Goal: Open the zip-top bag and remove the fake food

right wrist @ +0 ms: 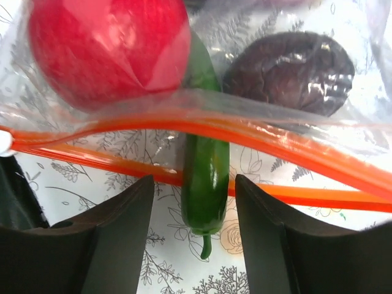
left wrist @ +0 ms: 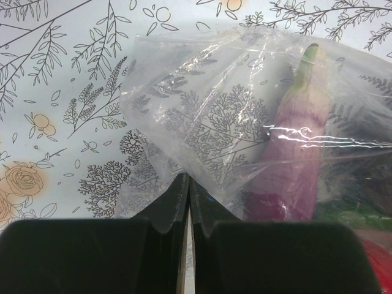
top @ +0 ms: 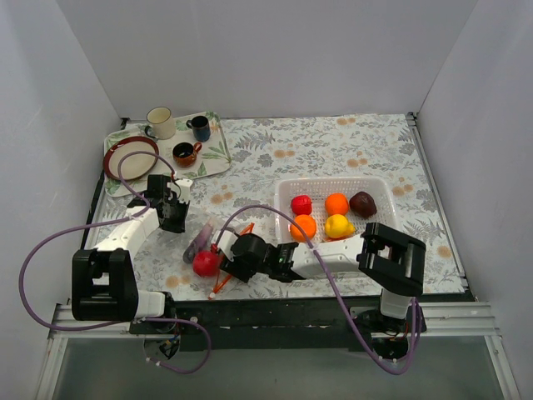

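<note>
The clear zip-top bag lies on the flowered cloth in front of the arms, its orange zipper mouth spread apart. My left gripper is shut on a pinch of the bag's plastic; a purple vegetable shows inside. My right gripper stands open at the mouth, one finger on each side of a green pepper that pokes out, with a gap on both sides. A red apple and a dark maroon piece lie inside the bag. In the top view, the right gripper is beside the apple.
A white mesh basket right of centre holds several pieces of fake food: red, orange, maroon, yellow. A tray at the back left carries mugs and a red-rimmed plate. White walls enclose the table.
</note>
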